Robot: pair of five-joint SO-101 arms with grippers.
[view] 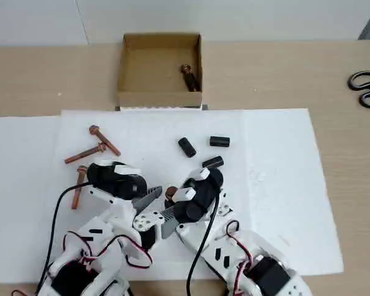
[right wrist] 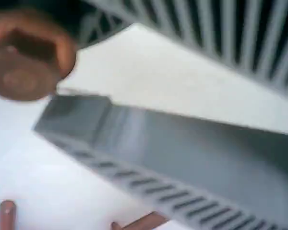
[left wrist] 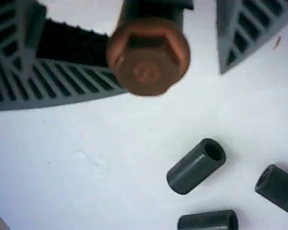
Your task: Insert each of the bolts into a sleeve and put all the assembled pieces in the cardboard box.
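a copper bolt (view: pixel 171 193) sits low in the centre of the frame, between the wide-spread fingers of the left gripper (view: pixel 163 202) and just beside the right gripper (view: pixel 184 196), whose grip cannot be told. three loose black sleeves (view: pixel 186 147) lie just above on white paper (view: pixel 277 185), and the cardboard box (view: pixel 128 68) sits at top centre.

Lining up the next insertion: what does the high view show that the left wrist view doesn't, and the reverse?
Only the high view: the cardboard box with an assembled piece inside, three loose bolts and scissors. Only the left wrist view: the hexagonal face of the bolt head. Both: that bolt and three loose sleeves.
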